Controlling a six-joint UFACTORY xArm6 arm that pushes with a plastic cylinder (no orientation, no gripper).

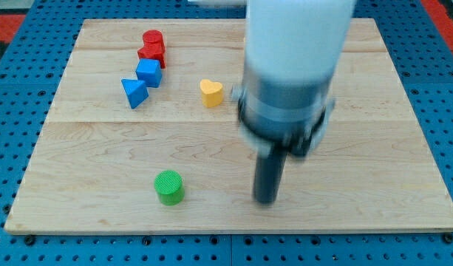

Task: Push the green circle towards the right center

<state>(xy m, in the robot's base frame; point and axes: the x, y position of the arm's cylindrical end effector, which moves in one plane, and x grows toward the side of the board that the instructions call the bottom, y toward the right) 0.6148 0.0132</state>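
Observation:
The green circle (168, 186) is a short green cylinder near the view's bottom, left of centre, on the wooden board (100, 148). My tip (266, 199) is the lower end of the dark rod, to the right of the green circle at about the same height in the view, apart from it by a wide gap. The arm's white and grey body above the rod hides part of the board's middle and top.
A yellow heart (210, 93) lies above centre-left. A blue cube (148, 73) and a blue triangle (134, 92) sit at upper left, with two red blocks (152, 46) touching just above them. Blue pegboard (19, 89) surrounds the board.

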